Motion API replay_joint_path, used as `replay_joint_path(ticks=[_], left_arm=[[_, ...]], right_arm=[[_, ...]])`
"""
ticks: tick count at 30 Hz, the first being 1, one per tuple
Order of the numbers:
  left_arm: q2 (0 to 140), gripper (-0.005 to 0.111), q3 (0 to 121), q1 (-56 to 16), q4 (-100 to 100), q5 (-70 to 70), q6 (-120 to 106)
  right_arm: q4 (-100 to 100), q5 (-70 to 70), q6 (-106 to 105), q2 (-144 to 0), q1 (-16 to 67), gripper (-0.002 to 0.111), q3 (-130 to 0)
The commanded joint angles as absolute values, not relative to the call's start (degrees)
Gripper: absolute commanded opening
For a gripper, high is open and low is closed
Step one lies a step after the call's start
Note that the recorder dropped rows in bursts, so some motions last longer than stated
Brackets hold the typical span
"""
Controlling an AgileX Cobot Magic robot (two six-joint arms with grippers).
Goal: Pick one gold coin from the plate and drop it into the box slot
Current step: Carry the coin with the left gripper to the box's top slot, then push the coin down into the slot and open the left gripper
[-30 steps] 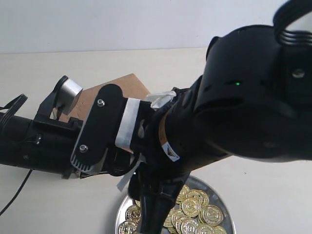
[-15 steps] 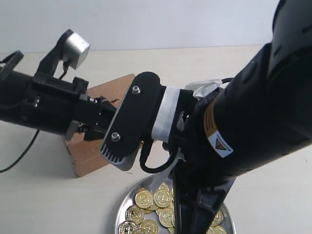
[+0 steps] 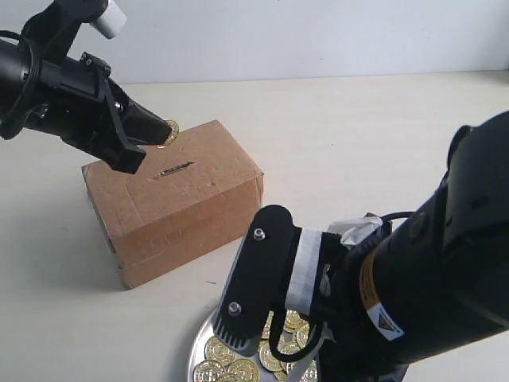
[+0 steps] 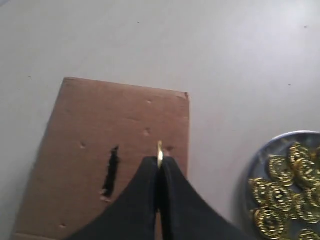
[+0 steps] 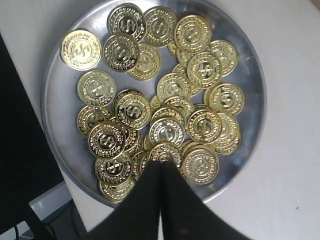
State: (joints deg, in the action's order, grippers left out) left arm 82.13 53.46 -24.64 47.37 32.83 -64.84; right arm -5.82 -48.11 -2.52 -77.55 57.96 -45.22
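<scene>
The brown cardboard box (image 3: 179,208) stands left of centre, with the dark slot (image 3: 174,169) cut in its top face. My left gripper (image 3: 161,135) hovers over the box's far top edge, shut on a gold coin (image 3: 170,130). In the left wrist view the coin (image 4: 160,151) shows edge-on between the black fingertips, beside the slot (image 4: 111,170) and parallel to it. The silver plate (image 5: 59,134) holds several gold coins (image 5: 134,111). My right gripper (image 5: 162,166) is shut just above them with nothing in it. In the exterior view the plate (image 3: 196,345) is mostly hidden by the right arm.
The bulky right arm (image 3: 382,294) fills the lower right of the exterior view. The pale table (image 3: 358,135) stretches behind and right of the box. The plate's rim (image 4: 256,161) lies a short way off the box's side.
The right arm has swung down to the lower right, uncovering the box. The left gripper has risen toward the upper left with the coin, and now hangs over the box top.
</scene>
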Motion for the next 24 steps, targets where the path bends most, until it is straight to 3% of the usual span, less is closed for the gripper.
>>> replay_joint_path(ticks=[1, 24], left_arm=[[87.0, 0.000, 55.0, -24.5, 45.4, 29.6, -67.8], [97.5, 0.000, 60.9, -22.8, 38.8, 33.7, -68.9]], right_arm=[[-6.0, -44.9, -2.8, -77.1, 57.9, 0.000, -44.1], [-6.0, -44.2, -3.0, -77.1, 57.9, 0.000, -44.1]])
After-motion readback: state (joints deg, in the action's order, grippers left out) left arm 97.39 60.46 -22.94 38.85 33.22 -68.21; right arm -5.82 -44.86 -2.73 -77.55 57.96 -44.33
